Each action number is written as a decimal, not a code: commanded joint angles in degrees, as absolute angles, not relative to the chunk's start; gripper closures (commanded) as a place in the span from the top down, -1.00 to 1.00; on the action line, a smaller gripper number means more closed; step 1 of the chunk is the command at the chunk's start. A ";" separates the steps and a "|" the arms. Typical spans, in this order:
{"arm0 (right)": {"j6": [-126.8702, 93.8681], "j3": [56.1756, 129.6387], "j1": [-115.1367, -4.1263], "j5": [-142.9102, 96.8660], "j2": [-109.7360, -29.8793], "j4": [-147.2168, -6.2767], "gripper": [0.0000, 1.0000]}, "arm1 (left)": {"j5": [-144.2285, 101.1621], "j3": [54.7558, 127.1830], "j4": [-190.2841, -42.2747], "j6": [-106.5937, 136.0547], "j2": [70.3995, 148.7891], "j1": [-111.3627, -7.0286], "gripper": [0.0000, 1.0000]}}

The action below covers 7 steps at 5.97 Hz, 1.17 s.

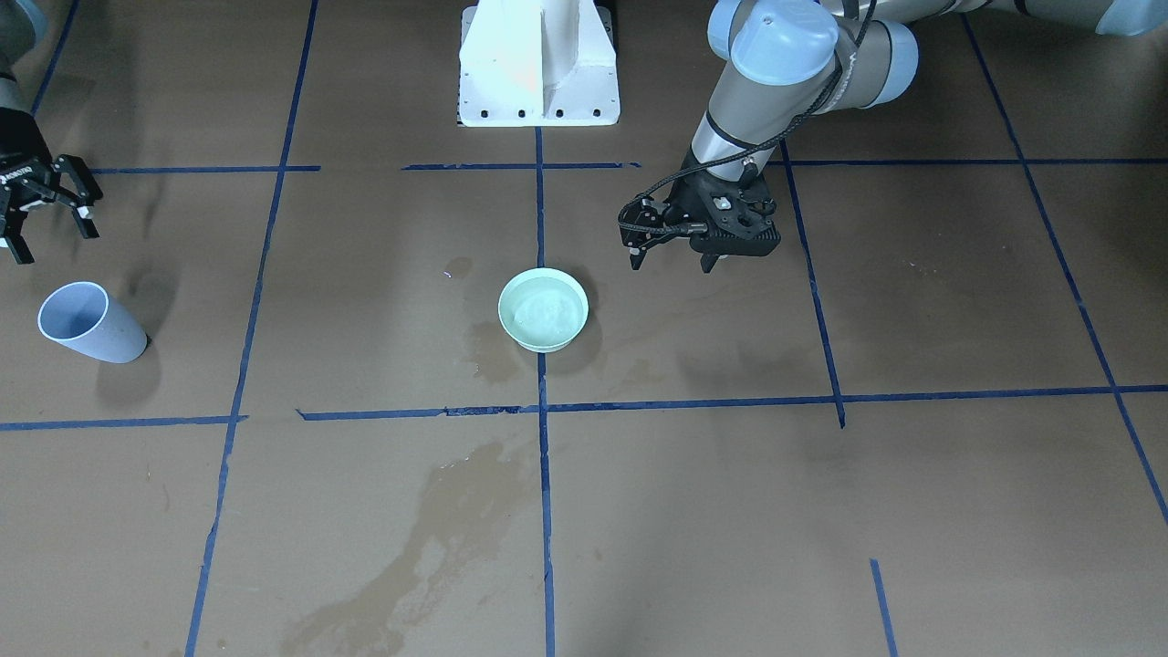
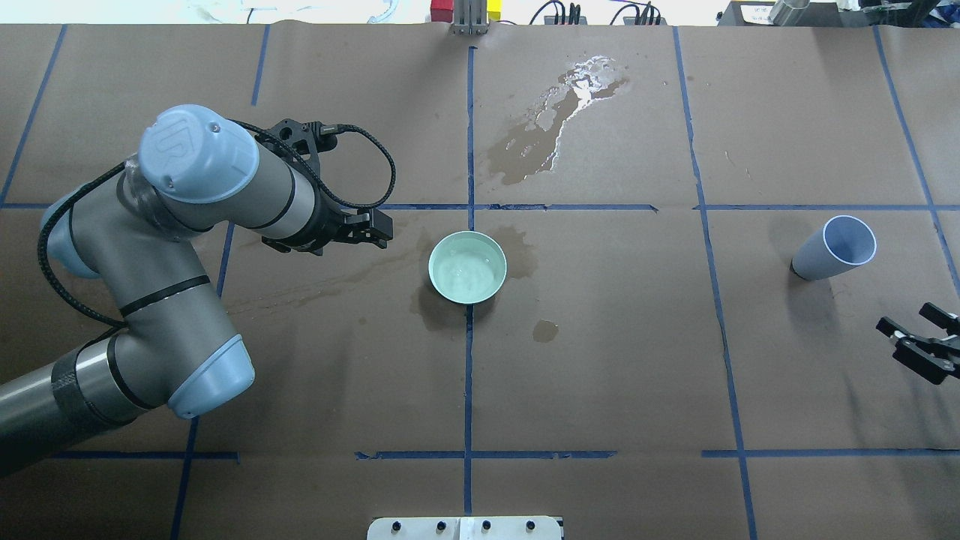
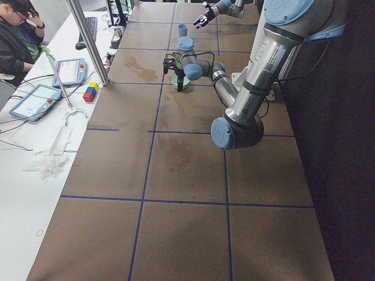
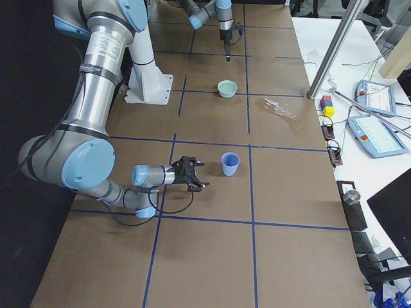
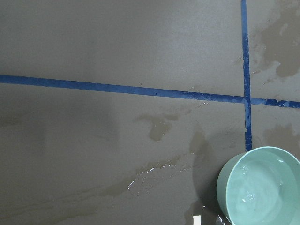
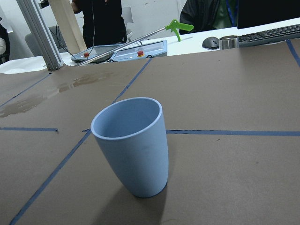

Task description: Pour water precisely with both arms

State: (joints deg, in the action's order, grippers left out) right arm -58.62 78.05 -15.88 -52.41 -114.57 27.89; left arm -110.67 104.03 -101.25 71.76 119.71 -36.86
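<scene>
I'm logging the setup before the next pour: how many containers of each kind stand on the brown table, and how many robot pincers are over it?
Pale blue cup: 1
Mint-green bowl, holding water: 1
Pincers: 2, the left pincer and the right pincer, both open
Total: 4

The table (image 2: pixel 825 420) is being covered by matt brown paper (image 2: pixel 600 375), crossed with blue tape (image 2: pixel 468 375). Smooth, faintly glossy plastic is being shown by the mint bowl (image 1: pixel 545 345), matt plastic by the blue cup (image 6: pixel 136 154). The water (image 5: pixel 262 187) is glinting wetly.
</scene>
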 commanded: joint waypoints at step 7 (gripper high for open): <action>-27.05 78.66 -93.48 -140.75 -100.66 -15.55 1.00 | -110.48 103.36 -101.25 74.09 120.15 -36.30 1.00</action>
